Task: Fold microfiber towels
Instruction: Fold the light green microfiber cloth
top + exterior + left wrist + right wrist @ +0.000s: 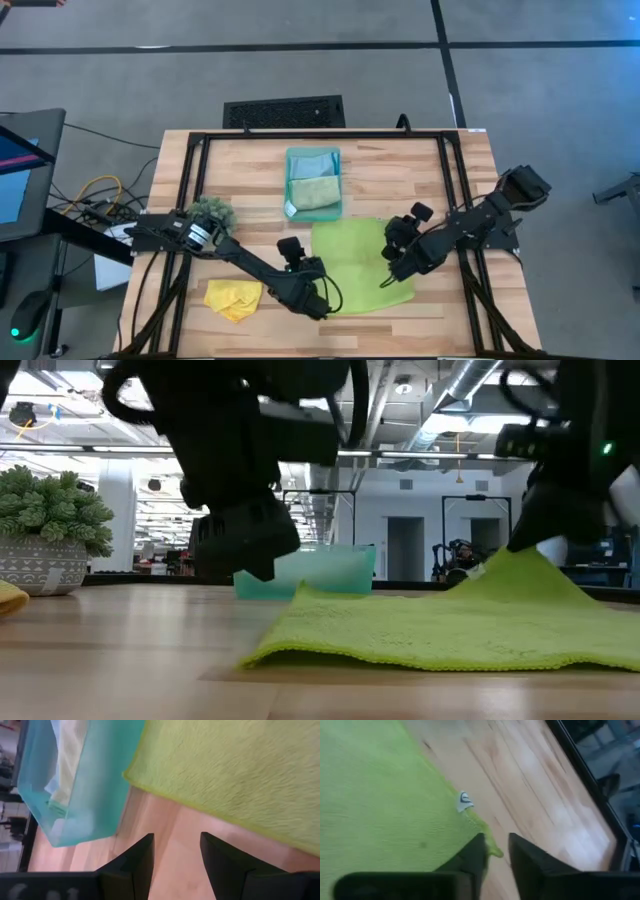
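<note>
Wooden table [250, 180]: light slatted top being bordered by a black frame [320, 134]. Teal plastic tray [337, 185]: being kept near the table's centre, toward the far edge. Potted plant [48, 530]: fuzzy dark-green foliage being held in a patterned grey pot, at the left edge. Floor vent [283, 111]: being shown beyond the table. Monitor [20, 175]: being seen at left.

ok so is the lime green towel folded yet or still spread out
Spread out, not folded. The lime green towel lies as one flat sheet on the table, with only its right edge lifted by the right claw.
</note>
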Robot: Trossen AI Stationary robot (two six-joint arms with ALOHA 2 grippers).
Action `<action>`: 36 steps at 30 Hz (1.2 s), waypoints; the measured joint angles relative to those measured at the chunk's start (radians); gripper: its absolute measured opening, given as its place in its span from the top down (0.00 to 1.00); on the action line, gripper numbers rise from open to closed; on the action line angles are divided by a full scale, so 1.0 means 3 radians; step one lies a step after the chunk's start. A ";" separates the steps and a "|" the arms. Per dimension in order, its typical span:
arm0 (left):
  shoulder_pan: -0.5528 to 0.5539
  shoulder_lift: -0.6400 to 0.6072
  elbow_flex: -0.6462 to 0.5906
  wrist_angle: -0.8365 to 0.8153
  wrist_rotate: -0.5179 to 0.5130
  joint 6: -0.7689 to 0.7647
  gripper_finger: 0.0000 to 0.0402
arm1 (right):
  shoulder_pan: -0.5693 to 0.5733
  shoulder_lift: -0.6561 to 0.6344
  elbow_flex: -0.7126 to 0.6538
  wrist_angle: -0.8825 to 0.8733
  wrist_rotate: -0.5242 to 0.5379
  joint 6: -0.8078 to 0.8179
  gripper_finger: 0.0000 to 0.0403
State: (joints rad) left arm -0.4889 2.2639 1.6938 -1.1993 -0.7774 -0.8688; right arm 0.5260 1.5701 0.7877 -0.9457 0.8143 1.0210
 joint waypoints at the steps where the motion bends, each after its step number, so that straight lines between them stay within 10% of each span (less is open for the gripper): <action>1: -0.0018 0.0000 0.0013 0.0018 -0.0017 0.0006 0.62 | 0.0041 -0.0058 0.0028 -0.0015 -0.0002 -0.0001 0.67; 9: -0.0042 0.0024 0.0064 0.1169 0.0380 0.0741 0.62 | 0.0696 -0.0543 0.0144 0.0116 -0.0407 -0.0021 0.42; 18: 0.0076 0.0136 0.0071 0.1852 0.0794 0.1263 0.62 | 0.1251 -0.0629 0.0145 0.0212 -0.0142 0.0074 0.43; 36: -0.0105 0.0126 0.0238 0.1037 0.0825 0.0866 0.62 | -0.0024 -0.0045 -0.0353 0.2181 -0.1344 -0.1506 0.78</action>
State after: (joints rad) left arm -0.5203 2.3016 1.7653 -0.8881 -0.5300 -0.6091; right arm 0.5188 1.5566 0.6819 -0.2915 0.4111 0.5693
